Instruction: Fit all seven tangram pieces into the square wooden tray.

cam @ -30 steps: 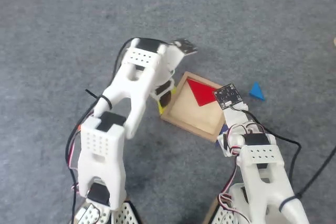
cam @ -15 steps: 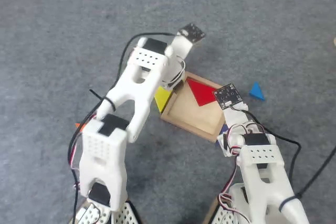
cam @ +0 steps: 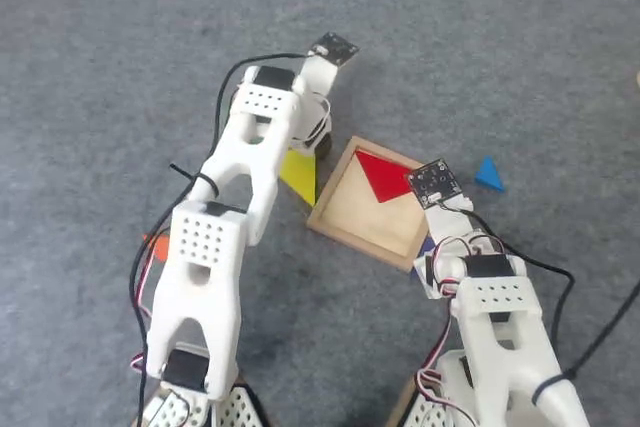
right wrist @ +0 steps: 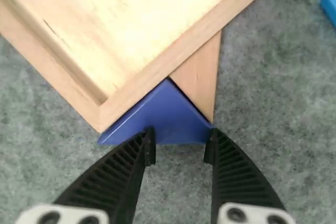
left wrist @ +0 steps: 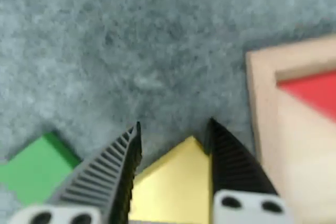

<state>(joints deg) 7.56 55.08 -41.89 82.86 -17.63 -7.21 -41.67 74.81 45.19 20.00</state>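
Observation:
The square wooden tray (cam: 352, 229) lies mid-table with a red triangle (cam: 385, 175) in its far corner. My left gripper (left wrist: 173, 132) sits just off the tray's left side, part open around a yellow piece (left wrist: 176, 184) that rests on the carpet (cam: 298, 175). A green piece (left wrist: 34, 169) lies beside it. My right gripper (right wrist: 179, 137) is open at the tray's near corner (right wrist: 197, 77). Its fingertips flank the edge of a dark blue triangle (right wrist: 160, 121) that is lying against the tray's outside by that corner (cam: 427, 245).
A small light-blue triangle (cam: 488, 174) lies on the carpet to the right of the tray. An orange piece (cam: 155, 244) peeks out left of the left arm. Grey carpet covers the rest of the table, with open room at the back and left.
The left arm swung back, and the yellow piece moved slightly away from the tray's left edge. The right arm stayed still.

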